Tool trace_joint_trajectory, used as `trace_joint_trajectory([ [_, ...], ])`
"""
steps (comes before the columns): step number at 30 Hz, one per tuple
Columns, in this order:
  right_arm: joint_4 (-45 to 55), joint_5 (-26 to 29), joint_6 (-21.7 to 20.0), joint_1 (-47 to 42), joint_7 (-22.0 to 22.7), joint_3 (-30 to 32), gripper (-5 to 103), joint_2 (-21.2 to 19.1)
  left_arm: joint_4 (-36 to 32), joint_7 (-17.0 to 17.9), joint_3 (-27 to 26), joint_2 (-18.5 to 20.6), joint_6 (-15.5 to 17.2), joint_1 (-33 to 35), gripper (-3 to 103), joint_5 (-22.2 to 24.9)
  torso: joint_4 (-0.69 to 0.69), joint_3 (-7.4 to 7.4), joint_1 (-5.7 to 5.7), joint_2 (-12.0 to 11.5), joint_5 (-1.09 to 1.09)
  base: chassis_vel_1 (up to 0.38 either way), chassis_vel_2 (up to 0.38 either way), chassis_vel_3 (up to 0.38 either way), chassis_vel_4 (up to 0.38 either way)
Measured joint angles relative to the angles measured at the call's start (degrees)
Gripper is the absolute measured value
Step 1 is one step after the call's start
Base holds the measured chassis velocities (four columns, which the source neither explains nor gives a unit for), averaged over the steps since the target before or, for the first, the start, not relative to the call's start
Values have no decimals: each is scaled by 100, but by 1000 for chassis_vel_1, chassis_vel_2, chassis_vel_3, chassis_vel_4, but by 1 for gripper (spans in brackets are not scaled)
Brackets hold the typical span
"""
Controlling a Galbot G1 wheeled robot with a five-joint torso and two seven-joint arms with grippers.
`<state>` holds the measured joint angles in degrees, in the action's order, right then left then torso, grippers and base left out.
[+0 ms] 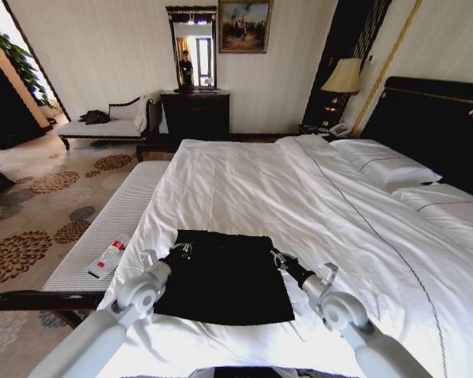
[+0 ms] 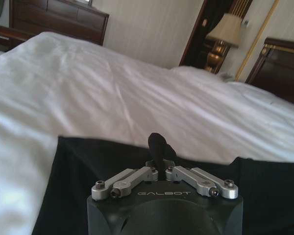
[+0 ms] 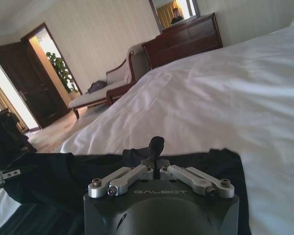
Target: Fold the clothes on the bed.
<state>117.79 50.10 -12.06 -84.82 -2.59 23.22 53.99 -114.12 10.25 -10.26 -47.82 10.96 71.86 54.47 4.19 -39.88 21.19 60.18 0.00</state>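
Left to right from where I stand: a white bench (image 1: 114,228) runs along the left side of the bed (image 1: 244,181), with a small white-and-red item (image 1: 109,257) lying on it, too small to identify.

Left gripper (image 1: 181,250) sits at the far-left corner of the T-shirt (image 1: 225,276). Wrist view shows its fingers (image 2: 157,147) pressed together with a pinch of black cloth between them — closed on the shirt edge, just at the line where black meets white duvet (image 2: 112,93).

T-shirt is on the near part of the bed, left of centre, a dark rectangle with its far edge held up off the bed. No lettering visible from here; surface looks plain black. It spans the gap between the two grippers, far edge running roughly straight from one to the other.

Right gripper (image 1: 279,257) is at the shirt's far-right corner. Its own camera shows the same picture: fingers (image 3: 157,145) brought together on a fold of black fabric — clamped on the shirt, low over the bed. The left gripper's linkage (image 3: 2,176) is just visible at the frame edge in that view.

Right of that: bare white duvet, then pillows (image 1: 386,165) against the dark headboard (image 1: 433,126). A lamp (image 1: 344,77) stands beside the headboard, a dark dresser (image 1: 195,114) with a mirror at the far wall.
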Motion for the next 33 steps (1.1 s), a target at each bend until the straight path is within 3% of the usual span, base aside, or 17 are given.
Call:
trace_joint_trajectory([
  [8,69,-548,186,-585,-92,-7,1,184,-53,-103,-188,-126,-50,718,1,-434,0,-1,0,0,0,0,0,0,0],
  [33,149,-1177,529,-1326,-197,54,1,325,-353,-239,-648,-271,-86,1518,1,-751,0,-1,0,0,0,0,0,0,0],
])
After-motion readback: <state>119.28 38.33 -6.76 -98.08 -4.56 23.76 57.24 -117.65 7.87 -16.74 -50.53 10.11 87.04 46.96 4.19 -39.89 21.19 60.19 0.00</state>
